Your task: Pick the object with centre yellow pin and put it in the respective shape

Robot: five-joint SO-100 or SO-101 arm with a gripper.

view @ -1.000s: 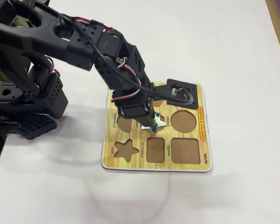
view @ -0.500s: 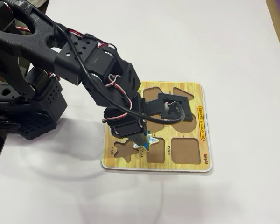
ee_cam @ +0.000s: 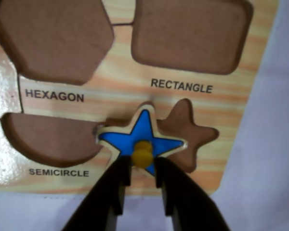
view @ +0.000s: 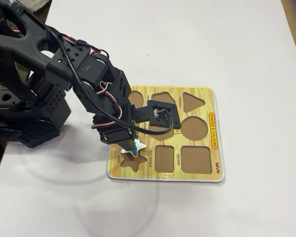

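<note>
Reaching down from ten o'clock in the fixed view, my arm bends steeply at the wrist; my gripper [ee_cam: 143,166] pinches the yellow knob of the blue star piece [ee_cam: 143,131]; piece overlapping the star cutout [ee_cam: 190,134], offset toward nine o'clock in the wrist view, unseated; yellow woodgrain board [view: 207,103] flat on white table [view: 237,44].

Matte black arm [view: 49,54], perforated servo housings, red, white and black cables, seemingly plain black gripper [ee_cam: 143,169] fingers

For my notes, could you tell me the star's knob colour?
Yellow knob, clearest in the wrist view.
</note>
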